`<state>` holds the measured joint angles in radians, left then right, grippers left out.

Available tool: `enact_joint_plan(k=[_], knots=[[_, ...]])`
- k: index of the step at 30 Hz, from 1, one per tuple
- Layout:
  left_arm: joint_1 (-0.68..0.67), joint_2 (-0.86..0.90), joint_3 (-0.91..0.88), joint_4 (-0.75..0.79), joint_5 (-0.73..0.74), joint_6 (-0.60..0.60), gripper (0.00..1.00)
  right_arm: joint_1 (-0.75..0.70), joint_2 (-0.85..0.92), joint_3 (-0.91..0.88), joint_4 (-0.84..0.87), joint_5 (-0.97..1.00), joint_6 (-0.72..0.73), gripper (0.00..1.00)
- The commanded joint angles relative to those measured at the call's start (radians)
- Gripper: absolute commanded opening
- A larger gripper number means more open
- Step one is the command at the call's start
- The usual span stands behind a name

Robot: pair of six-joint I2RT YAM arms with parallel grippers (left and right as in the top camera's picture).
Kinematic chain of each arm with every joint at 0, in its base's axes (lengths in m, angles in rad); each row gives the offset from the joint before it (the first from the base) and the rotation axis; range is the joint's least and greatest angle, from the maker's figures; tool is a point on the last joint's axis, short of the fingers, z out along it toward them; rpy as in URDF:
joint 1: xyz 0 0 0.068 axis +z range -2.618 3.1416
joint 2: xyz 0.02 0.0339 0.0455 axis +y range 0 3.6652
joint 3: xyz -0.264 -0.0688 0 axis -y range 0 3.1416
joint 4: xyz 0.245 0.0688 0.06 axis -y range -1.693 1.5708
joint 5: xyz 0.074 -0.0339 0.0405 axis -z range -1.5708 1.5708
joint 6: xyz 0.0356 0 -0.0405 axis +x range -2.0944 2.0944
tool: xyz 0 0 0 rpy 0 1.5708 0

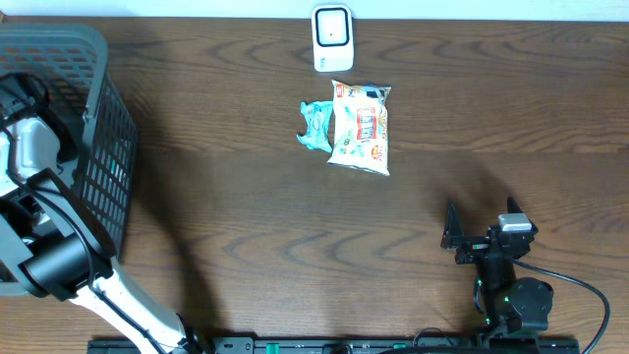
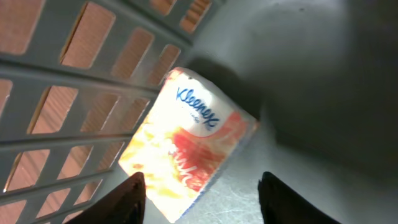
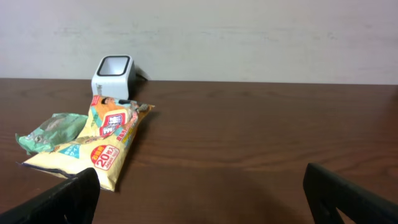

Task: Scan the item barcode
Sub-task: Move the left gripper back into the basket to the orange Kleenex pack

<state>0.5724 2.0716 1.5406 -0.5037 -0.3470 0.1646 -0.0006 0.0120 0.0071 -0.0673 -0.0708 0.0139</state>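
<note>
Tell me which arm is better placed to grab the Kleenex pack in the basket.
Left. Its pincer is inside the basket, open, straddling the Kleenex pack. The right pincer, also open, sits far from the basket, so it would likely need a long reach.

Orange-and-white Kleenex pack (image 2: 186,149) tilted against grey basket (image 2: 74,68) wall; white scanner (image 1: 332,37) upright just beyond snack bag (image 1: 361,128).

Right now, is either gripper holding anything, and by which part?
Nothing held. Left gripper hangs open astride the orange-and-white Kleenex tissue pack in the grey plastic basket; right gripper open, empty.
</note>
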Motion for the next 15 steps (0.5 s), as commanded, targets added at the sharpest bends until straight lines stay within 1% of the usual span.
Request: enact_joint_plan(k=[1, 9, 15], knots=[[0.009, 0.035, 0.012, 0.004, -0.034, 0.024, 0.55, 0.008, -0.005, -0.001, -0.004, 0.001, -0.008, 0.99], [0.01, 0.068, 0.007, 0.036, -0.059, 0.068, 0.55, 0.008, -0.005, -0.001, -0.004, 0.001, -0.008, 0.99], [0.013, 0.086, 0.006, 0.043, -0.059, 0.067, 0.42, 0.008, -0.005, -0.001, -0.004, 0.001, -0.008, 0.99]])
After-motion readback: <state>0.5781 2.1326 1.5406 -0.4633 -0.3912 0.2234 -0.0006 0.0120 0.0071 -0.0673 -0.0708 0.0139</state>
